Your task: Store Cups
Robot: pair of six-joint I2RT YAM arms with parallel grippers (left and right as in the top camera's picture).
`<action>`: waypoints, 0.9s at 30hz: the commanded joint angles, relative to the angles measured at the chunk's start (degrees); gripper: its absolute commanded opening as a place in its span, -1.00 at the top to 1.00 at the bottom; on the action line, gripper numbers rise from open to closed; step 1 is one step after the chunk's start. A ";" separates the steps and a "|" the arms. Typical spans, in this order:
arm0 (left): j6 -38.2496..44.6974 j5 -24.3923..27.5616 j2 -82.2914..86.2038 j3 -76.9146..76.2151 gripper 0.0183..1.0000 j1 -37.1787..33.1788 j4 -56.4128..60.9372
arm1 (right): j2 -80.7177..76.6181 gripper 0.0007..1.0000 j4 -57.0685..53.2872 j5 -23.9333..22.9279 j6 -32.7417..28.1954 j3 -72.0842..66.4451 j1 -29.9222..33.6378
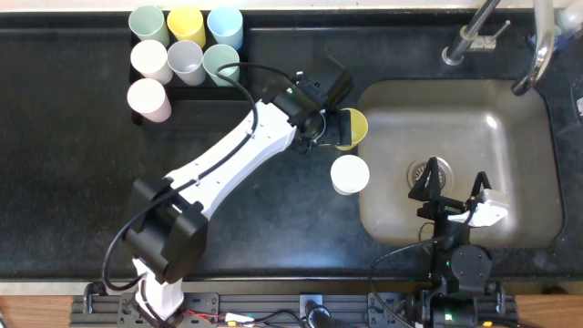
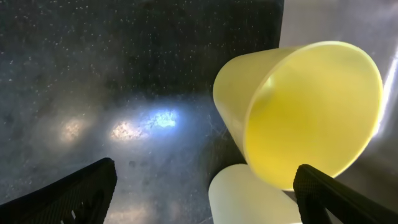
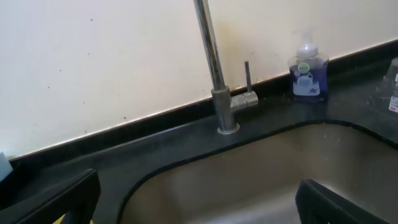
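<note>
Yellow plastic cup (image 1: 351,128): standing upright on black speckled stone counter (image 1: 73,182) at steel sink (image 1: 528,100) rim, beside white plastic cup (image 1: 350,174); left gripper (image 2: 205,167) jaws standing apart before it; right gripper (image 3: 199,180) jaws gaping over sink.

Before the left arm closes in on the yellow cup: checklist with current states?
1. Left hand open: ok, its fingers are spread wide.
2. Yellow cup upright: ok, it stands on its base at the edge of the sink.
3. Yellow cup centred for the left hand: not ok, it sits toward one finger.
4. White cup clear of the grasp: cannot tell, it stands close beside the yellow cup.
5. Right hand out of the way: ok, it is open over the sink.
</note>
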State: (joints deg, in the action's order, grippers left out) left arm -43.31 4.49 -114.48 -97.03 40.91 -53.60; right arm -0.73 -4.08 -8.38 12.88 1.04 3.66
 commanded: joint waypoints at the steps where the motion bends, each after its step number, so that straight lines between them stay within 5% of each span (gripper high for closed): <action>1: 0.79 -0.09 -1.51 -1.77 -0.87 -0.02 0.96 | 0.52 -1.00 0.31 -0.09 0.22 -0.76 -0.11; 6: -0.26 -0.04 -2.62 -1.77 -0.87 -0.39 1.49 | 0.52 -0.99 0.31 -0.09 0.20 -0.76 -0.11; 11: -0.59 -0.07 -3.21 -1.77 -0.36 -0.39 1.55 | 0.52 -0.99 0.31 -0.09 0.22 -0.76 -0.11; 13: -1.38 -0.07 -3.65 -1.77 0.60 -0.39 1.77 | 0.52 -0.99 0.31 -0.09 0.22 -0.79 -0.11; 14: -1.36 -0.04 -3.85 -1.77 0.77 -0.39 2.10 | 0.52 -1.00 0.31 -0.09 0.22 -0.76 -0.11; 17: -1.33 -0.09 -3.82 -1.84 0.96 -0.57 3.02 | 0.52 -1.00 0.31 -0.09 0.22 -0.79 -0.11; 27: -1.38 -4.42 3.30 -5.60 0.96 -9.18 2.03 | 0.52 -0.99 0.31 -0.09 0.22 -0.76 -0.11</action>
State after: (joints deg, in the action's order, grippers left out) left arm -44.45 2.90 -116.68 -100.57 35.70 -50.87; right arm -0.73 -4.10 -8.36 12.86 1.04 3.66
